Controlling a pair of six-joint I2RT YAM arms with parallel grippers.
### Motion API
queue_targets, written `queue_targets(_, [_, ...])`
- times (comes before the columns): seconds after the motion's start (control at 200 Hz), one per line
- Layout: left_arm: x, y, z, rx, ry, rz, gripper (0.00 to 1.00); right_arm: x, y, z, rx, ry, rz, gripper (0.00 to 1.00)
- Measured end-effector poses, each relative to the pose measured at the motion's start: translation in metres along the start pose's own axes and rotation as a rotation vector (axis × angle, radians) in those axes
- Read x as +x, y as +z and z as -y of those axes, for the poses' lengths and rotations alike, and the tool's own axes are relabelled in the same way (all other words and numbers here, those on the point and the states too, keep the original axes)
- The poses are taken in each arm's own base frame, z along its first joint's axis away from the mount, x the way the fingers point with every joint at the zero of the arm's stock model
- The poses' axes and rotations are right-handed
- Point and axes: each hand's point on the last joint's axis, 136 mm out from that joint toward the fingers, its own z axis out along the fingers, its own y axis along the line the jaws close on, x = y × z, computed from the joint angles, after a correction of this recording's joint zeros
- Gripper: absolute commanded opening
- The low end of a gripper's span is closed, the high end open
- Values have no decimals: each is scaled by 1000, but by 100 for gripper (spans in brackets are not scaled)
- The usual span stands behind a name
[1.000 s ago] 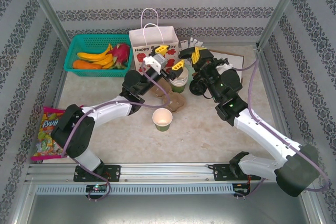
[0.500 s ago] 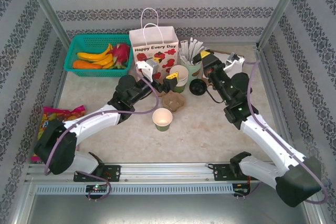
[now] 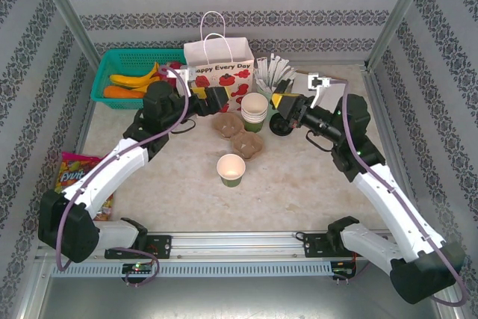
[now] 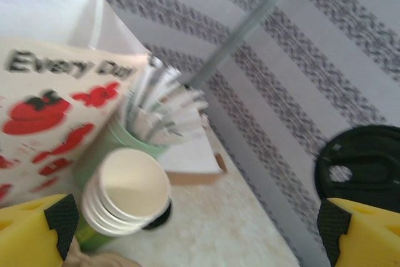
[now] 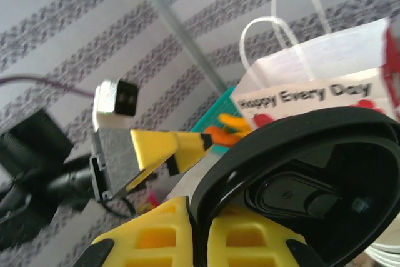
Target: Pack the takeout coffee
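With the right gripper (image 5: 200, 236) pinching the black lid (image 5: 300, 154) right of the stacked cups (image 3: 255, 107) and the left gripper (image 3: 216, 97) spread empty by the paper bag (image 3: 218, 61), best bring the lid to the left gripper and hand it over.

A: Top camera?
B: High behind both bases, facing down over the table (image 3: 299, 177).
A: Wrists?
B: Close-up, tilted — left looks past its fingers (image 4: 31, 232) to the paper bag (image 4: 44, 92); right, the black lid (image 5: 300, 173) at its lens, sees that bag too.
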Motion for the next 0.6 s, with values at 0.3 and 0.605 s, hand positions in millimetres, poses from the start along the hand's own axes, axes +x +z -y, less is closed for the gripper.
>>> queue_targets(0.3, [1,-14,69,268,42,-184,84,13,10,-33,-211,4,-163,4])
queue_targets(0.605, [22,-14,82,403,16,-328,73,11,6,-67,-365,-23,-234,4])
